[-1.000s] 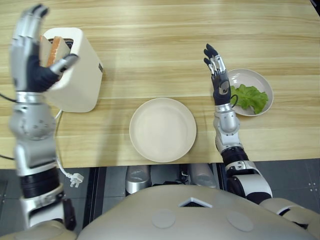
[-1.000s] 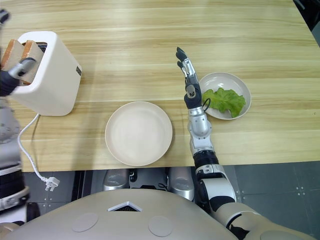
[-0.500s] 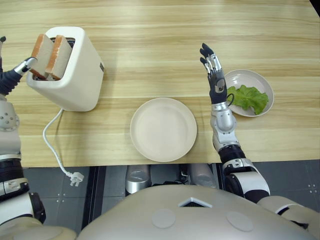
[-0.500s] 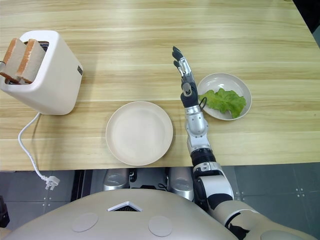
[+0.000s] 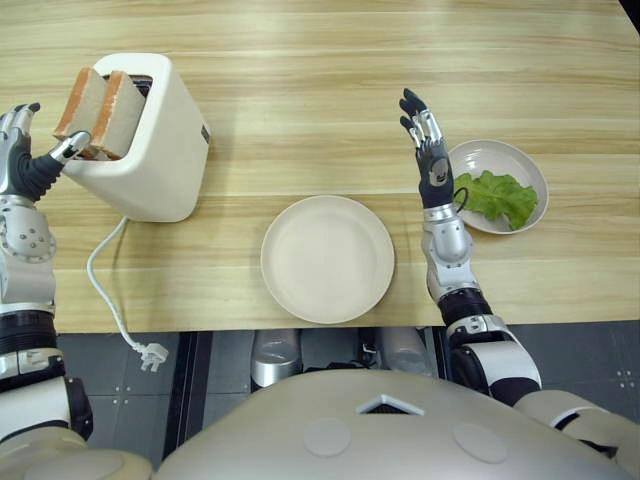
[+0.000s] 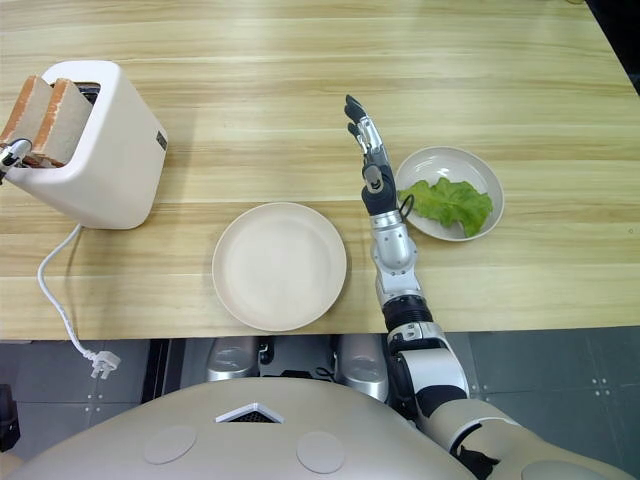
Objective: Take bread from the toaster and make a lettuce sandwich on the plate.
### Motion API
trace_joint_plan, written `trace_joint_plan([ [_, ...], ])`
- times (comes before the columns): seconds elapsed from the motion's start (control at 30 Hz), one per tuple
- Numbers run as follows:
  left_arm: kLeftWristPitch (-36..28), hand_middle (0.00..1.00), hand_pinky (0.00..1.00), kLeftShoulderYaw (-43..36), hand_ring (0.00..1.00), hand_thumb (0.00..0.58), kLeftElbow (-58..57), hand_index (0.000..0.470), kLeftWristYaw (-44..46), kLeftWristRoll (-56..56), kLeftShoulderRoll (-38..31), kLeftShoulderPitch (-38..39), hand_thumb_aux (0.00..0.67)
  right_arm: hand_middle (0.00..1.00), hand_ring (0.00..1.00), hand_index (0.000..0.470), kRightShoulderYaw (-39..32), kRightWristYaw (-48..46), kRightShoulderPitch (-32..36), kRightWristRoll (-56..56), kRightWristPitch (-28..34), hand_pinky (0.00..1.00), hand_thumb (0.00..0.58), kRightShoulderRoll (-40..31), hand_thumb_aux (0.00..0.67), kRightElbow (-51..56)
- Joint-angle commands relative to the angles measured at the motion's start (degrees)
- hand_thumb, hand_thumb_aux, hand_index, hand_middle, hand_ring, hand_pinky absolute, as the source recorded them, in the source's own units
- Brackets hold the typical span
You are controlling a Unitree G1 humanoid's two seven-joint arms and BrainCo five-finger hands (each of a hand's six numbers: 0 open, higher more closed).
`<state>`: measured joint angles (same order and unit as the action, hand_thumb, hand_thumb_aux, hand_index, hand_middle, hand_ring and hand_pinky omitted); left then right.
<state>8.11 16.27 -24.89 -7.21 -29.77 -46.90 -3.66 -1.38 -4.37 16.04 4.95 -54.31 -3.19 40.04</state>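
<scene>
- Table (image 5: 330, 80): wooden top carrying everything below.
- Toaster (image 5: 150, 140): white box at the robot's left, standing upright with its slots facing up. Its cord (image 5: 105, 290) trails off the front edge. Judged light enough to slide or rock if the bread is tugged sideways, so pull along the slot line.
- Plate (image 5: 327, 259): round and bare, at centre front between the two arms, well apart from the toaster. This is where the sandwich goes.
- Small dish (image 5: 497, 145): at the right, just beside the right hand, holding the lettuce.
- Bread (image 5: 100, 100): two slices side by side, standing well out of the slots, crusts brown. Judged light, dry and fairly stiff, though the crumb will dent and crumble under a hard squeeze. Best hold is a gentle pinch across the flat faces of the exposed upper half, one slice at a time.
- Lettuce (image 5: 497, 195): one ruffled green leaf lying flat in the dish. Judged very light, limp and possibly damp, so it tears easily. Take it at the thicker rib or a bunched fold, not the thin edge.
- Left hand (image 5: 25, 165): just left of the toaster, fingers spread and holding nothing, thumb tip close under the outer slice. I cannot tell whether it touches.
- Right hand (image 5: 430, 150): raised between plate and dish, fingers straight, holding nothing.
</scene>
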Motion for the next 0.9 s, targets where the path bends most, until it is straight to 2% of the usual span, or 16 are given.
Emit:
trace_joint_plan([
  [0.03,-0.31,0.0,0.0,-1.43,0.0,0.172,-1.02,0.074,-0.67,0.28,-0.84,-0.46,0.108,0.0,0.0,0.0,-0.16,0.34,0.34,0.47,-0.02,0.0,0.0,-0.19,0.0,1.01],
  [0.07,-0.39,0.0,0.0,-1.51,0.0,0.156,-0.95,0.067,-0.86,0.37,-0.85,-0.62,0.097,0.0,0.0,0.0,-0.16,0.38,0.33,0.51,-0.05,0.0,0.0,-0.2,0.0,1.02],
  [0.1,-0.43,0.0,0.0,-1.69,0.0,0.116,-0.89,0.049,-0.94,0.43,-0.82,-0.79,0.071,0.0,0.0,0.0,-0.17,0.41,0.32,0.53,-0.08,0.0,0.0,-0.2,0.0,1.03],
  [0.17,-0.37,0.0,0.0,-2.5,0.0,0.108,-0.81,0.045,-0.94,0.24,-0.7,-1.15,0.066,0.0,0.0,0.0,-0.19,0.49,0.24,0.61,-0.15,0.0,0.0,-0.2,0.0,0.99],
  [0.2,-0.25,0.0,0.0,-2.79,0.0,0.083,-0.71,0.034,-0.89,0.25,-0.55,-1.24,0.05,0.0,0.0,0.0,-0.22,0.51,0.23,0.64,-0.16,0.0,0.0,-0.19,0.0,0.98],
  [0.4,1.3,0.0,0.0,-3.88,0.0,0.066,2.26,0.027,-3.73,-0.16,-0.01,-2.21,0.039,0.0,0.0,0.0,-0.37,0.44,0.42,0.98,-0.35,0.0,0.0,-0.17,0.0,1.23],
  [0.43,1.41,0.0,0.0,-4.2,0.0,0.04,2.26,0.016,-3.91,-0.23,0.02,-2.49,0.024,0.0,0.0,0.0,-0.37,0.46,0.43,1.02,-0.4,0.0,0.0,-0.18,0.0,1.25],
  [0.57,1.82,0.0,0.0,-5.71,0.0,0.049,1.3,0.02,-3.77,-0.13,0.57,-3.72,0.029,0.0,0.0,0.0,-0.36,0.74,0.39,1.35,-0.65,0.0,0.0,-0.2,0.0,1.35],
  [0.63,1.89,0.0,0.0,-6.51,0.0,0.036,0.92,0.014,-3.85,-0.15,0.84,-4.09,0.021,0.0,0.0,0.0,-0.44,0.83,0.37,1.55,-0.81,0.0,0.0,-0.23,0.0,1.38],
  [0.83,1.55,0.0,0.0,-8.79,0.0,0.075,-1.26,0.031,-4.96,-1.16,0.73,-5.03,0.045,0.0,0.0,0.0,-0.5,1.29,0.31,2.03,-1.13,0.0,0.0,-0.36,0.0,1.45],
  [0.87,1.7,0.0,0.0,-8.9,0.0,0.168,-1.74,0.072,-5.09,-0.92,0.82,-5.15,0.105,0.0,0.0,0.0,-0.48,1.35,0.31,2.09,-1.18,0.0,0.0,-0.36,0.0,1.48],
  [0.9,1.78,0.0,0.0,-8.9,0.0,0.16,-2.21,0.069,-5.29,-0.74,0.84,-5.25,0.1,0.0,0.0,0.0,-0.47,1.4,0.31,2.13,-1.23,0.0,0.0,-0.37,0.0,1.52],
])
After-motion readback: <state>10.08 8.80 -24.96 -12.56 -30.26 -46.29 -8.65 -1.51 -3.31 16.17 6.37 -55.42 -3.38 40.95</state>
